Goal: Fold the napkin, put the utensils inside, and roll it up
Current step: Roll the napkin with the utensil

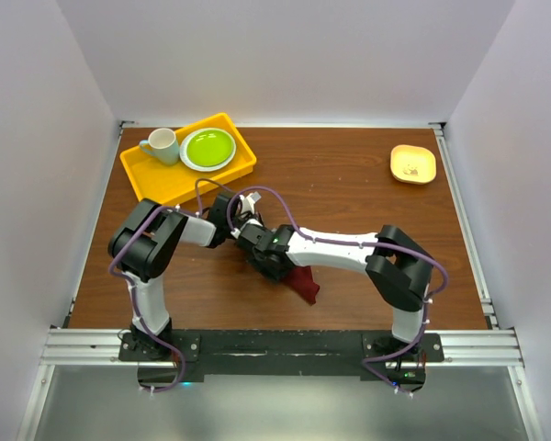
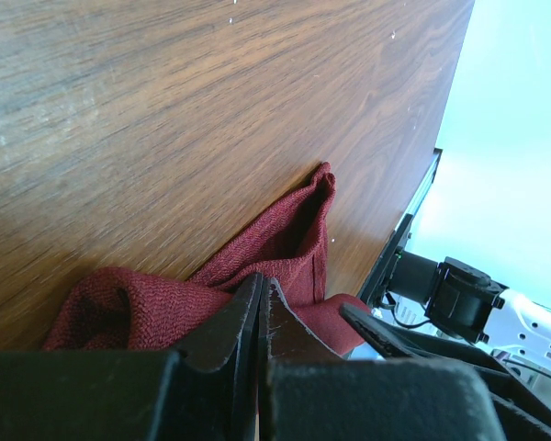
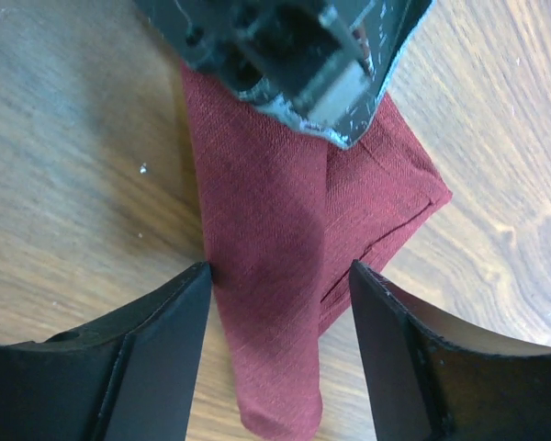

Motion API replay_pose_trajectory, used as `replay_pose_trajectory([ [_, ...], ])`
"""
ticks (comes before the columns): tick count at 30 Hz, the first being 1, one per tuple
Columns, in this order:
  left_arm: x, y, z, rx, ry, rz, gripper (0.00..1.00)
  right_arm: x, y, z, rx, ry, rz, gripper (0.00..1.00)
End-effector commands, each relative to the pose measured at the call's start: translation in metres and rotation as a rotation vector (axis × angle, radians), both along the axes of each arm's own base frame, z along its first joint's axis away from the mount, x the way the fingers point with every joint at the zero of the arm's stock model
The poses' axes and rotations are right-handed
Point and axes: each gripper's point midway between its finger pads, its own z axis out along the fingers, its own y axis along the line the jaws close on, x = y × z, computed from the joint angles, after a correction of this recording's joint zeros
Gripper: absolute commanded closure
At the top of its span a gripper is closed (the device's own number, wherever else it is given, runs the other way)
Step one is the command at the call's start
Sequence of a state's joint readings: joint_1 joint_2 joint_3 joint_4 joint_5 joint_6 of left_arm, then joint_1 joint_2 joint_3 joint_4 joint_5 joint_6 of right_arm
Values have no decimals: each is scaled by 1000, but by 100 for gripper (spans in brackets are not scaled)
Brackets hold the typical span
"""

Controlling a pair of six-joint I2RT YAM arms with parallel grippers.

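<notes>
Where white walls (image 1: 285, 55) box in the wooden desk (image 1: 349, 184), a tray (image 1: 161, 184) beyond the jaws holds a mug (image 1: 163, 145) and plate (image 1: 208, 148); the napkin (image 3: 275, 239) lies between the wide right jaws, shut left jaws touching its far end

Napkin (image 3: 275, 230) dark red, plain, fine woven texture, table (image 1: 349, 184) brown wood grain, tray (image 1: 165, 186) yellow, plate (image 1: 208, 147) lime green with white rim, cup (image 1: 165, 145) pale grey-green, small dish (image 1: 412, 163) pale yellow, cables (image 1: 274, 196) purple, walls (image 1: 303, 55) white.
</notes>
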State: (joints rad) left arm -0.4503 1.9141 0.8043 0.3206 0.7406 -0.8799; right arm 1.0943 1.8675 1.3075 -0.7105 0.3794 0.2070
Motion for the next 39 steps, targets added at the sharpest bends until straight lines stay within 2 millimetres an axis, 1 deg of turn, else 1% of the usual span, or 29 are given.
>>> replay_pose_trajectory([
  [1,0,19,-31,100,47,56,96,11,16,3,7,-62,31,36],
  [3,0,19,-32,100,49,55,96,11,20,4,5,-66,41,38],
  [8,2,19,-30,94,48,56,96,7,28,4,37,-48,57,36],
  [10,2,20,-30,92,49,57,96,4,28,-2,38,-31,58,35],
  [14,3,21,-29,91,46,59,96,0,25,-13,31,-9,53,34],
  [17,3,21,-28,89,45,58,95,1,16,-22,-13,-16,34,36],
  [21,2,20,-24,77,45,51,95,1,6,-36,-41,-14,9,43],
  [22,3,19,-22,72,43,50,94,1,6,-39,-39,-14,-1,49],
  [24,6,18,-15,64,26,51,91,1,1,-44,-45,-9,-15,53],
  [25,6,19,-14,68,29,50,87,0,2,-45,-37,-6,-18,59],
  [26,12,17,-4,59,2,50,85,-1,2,-44,-29,-1,-16,62],
  [27,16,18,0,62,-14,57,83,-2,1,-43,-20,2,-18,66],
  [28,21,22,4,65,-19,71,79,-4,5,-43,8,17,-23,69],
  [29,30,22,17,55,-52,81,77,-3,4,-42,28,30,-36,76],
  [30,37,26,23,57,-67,99,75,-7,3,-42,53,55,-41,76],
  [31,50,33,32,50,-82,131,73,-10,11,-44,123,111,-44,76],
  [32,58,37,44,39,-102,150,72,-17,8,-50,146,154,-46,76],
  [33,66,41,51,30,-104,171,72,-14,16,-44,215,158,-51,76],
  [34,79,49,62,19,-119,206,71,-19,20,-45,283,230,-60,76],
  [35,85,53,73,5,-138,224,71,-25,14,-51,303,268,-70,76],
  [36,93,59,81,-5,-142,253,70,-21,22,-46,372,276,-71,76],
  [37,100,61,92,-13,-164,265,70,-25,24,-43,439,351,-79,76],
  [38,104,63,101,-14,-185,273,70,-27,23,-45,468,387,-84,76],
  [39,105,64,105,-9,-190,277,70,-26,26,-42,511,411,-85,77],
])
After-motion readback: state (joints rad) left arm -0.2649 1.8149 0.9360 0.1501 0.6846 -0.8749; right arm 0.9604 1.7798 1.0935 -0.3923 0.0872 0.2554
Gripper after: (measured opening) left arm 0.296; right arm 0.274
